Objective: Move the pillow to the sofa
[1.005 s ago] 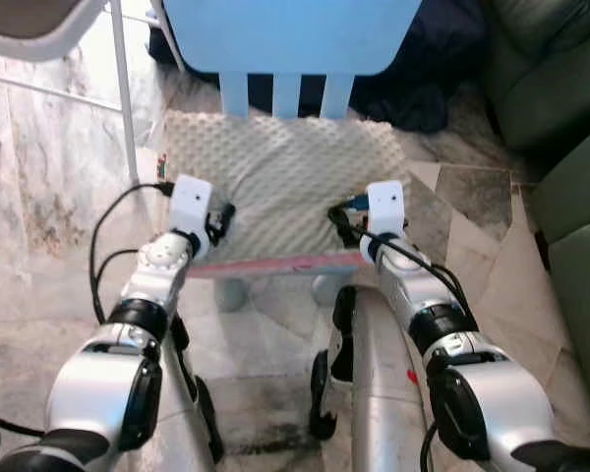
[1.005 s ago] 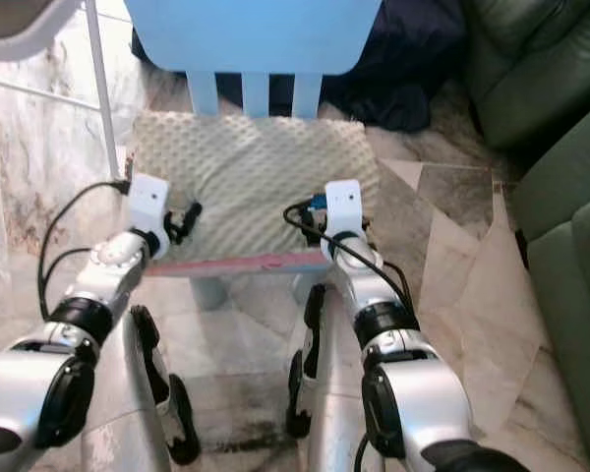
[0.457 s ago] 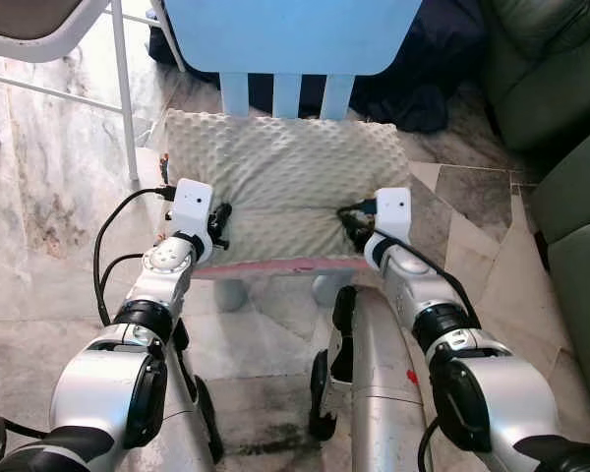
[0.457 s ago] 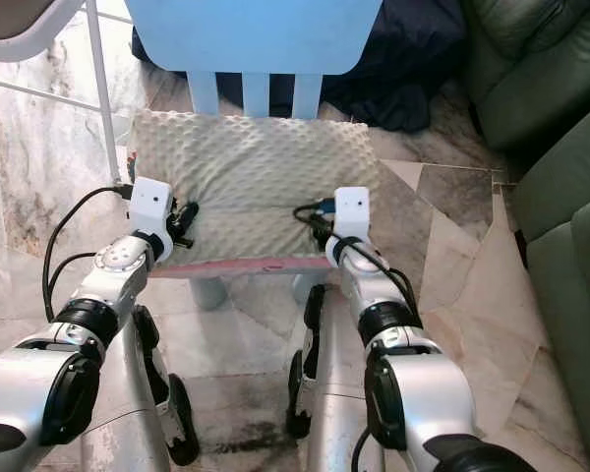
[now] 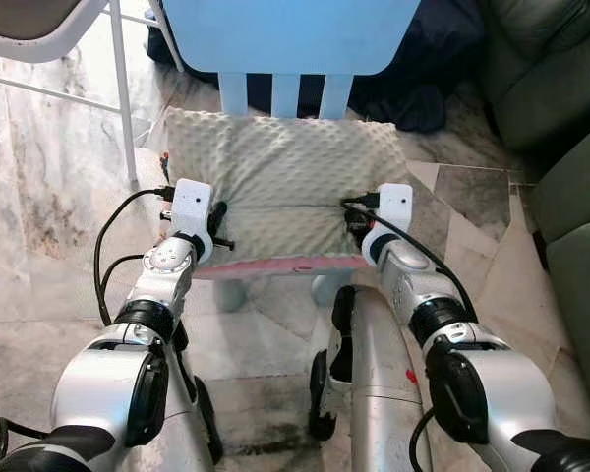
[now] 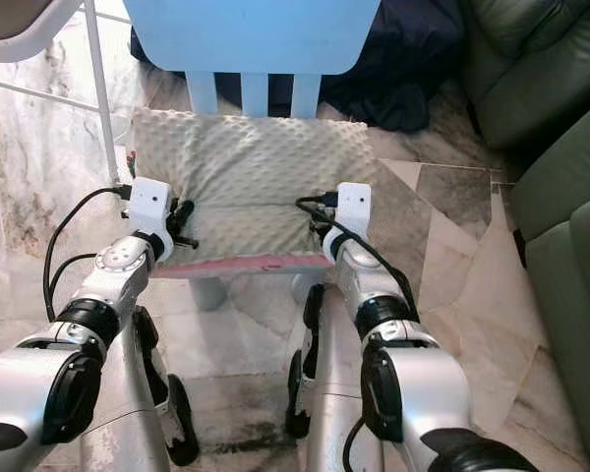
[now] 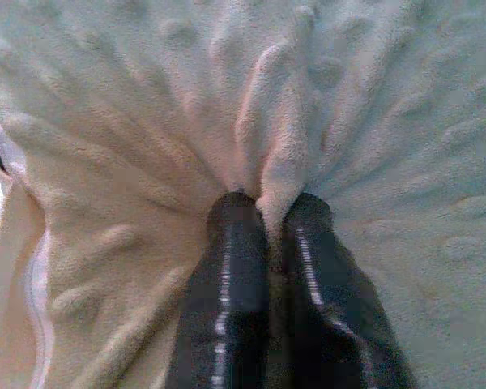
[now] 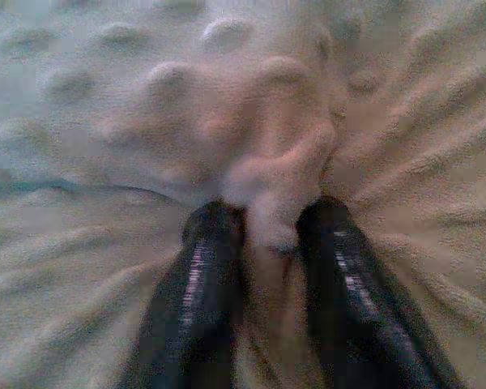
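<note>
A cream pillow [image 5: 280,182] with a bumpy surface lies on the seat of a light blue chair [image 5: 290,44]. My left gripper [image 5: 219,224] is at the pillow's left side, shut on a pinched fold of its fabric [image 7: 269,174]. My right gripper [image 5: 354,224] is at the pillow's right side, its fingers [image 8: 206,267] closed around a bunched fold of the pillow [image 8: 279,190]. The dark green sofa [image 5: 560,118] stands to the right.
A white metal chair leg [image 5: 123,88] stands at the left on the marble floor [image 5: 39,197]. Dark blue cloth [image 5: 442,59] lies behind the blue chair. The chair seat's pink front edge [image 5: 275,265] runs just below the pillow.
Both grippers have pushed into the pillow's sides and closed on its fabric. The pillow has creased between them.
</note>
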### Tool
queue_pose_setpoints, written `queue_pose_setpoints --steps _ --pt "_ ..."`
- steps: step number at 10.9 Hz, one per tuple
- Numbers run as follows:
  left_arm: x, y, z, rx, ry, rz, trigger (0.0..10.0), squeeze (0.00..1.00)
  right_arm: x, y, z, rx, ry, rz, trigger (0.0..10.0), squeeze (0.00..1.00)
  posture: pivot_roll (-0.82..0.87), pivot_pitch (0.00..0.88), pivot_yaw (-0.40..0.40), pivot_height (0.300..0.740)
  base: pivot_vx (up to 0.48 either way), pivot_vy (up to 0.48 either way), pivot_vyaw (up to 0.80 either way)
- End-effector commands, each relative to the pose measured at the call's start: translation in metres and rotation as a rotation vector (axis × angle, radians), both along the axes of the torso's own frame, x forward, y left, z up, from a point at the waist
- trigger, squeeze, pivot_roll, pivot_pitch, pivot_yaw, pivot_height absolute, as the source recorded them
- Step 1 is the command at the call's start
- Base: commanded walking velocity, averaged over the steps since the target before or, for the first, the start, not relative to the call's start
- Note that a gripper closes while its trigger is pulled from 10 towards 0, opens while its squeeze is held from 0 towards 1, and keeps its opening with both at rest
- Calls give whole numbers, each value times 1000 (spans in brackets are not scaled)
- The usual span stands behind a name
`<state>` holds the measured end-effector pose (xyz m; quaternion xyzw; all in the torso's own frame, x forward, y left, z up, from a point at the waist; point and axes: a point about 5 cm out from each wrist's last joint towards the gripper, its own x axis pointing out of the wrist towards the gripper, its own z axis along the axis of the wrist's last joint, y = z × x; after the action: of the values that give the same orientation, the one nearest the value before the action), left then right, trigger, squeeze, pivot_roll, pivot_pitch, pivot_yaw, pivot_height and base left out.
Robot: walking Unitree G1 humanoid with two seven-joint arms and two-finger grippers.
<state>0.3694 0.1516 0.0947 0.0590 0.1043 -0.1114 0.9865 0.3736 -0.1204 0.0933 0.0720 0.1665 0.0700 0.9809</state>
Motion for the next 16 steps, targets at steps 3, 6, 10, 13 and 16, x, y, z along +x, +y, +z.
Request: queue_pose_setpoints --steps 3,6,10,13,16 --pt "-7 -17 -16 25 86 -68 0 0 -3 7 -7 42 65 25 0 0 -57 278 -104 510 0 0 0" --pt "6 0 2 65 51 41 0 0 2 10 1 67 49 44 0 0 -55 191 -94 510 0 0 0" --pt "9 28 22 76 -65 57 0 0 9 -5 18 -40 -55 140 0 0 -25 39 -70 510 0 0 0" --pt "-11 42 10 -8 -148 98 0 0 -5 -22 17 -77 -215 125 0 0 1 0 -76 510 0 0 0" --pt "-64 52 -11 -18 -231 155 10000 0 -55 -30 2 -86 -360 -17 0 0 25 0 -76 510 0 0 0"
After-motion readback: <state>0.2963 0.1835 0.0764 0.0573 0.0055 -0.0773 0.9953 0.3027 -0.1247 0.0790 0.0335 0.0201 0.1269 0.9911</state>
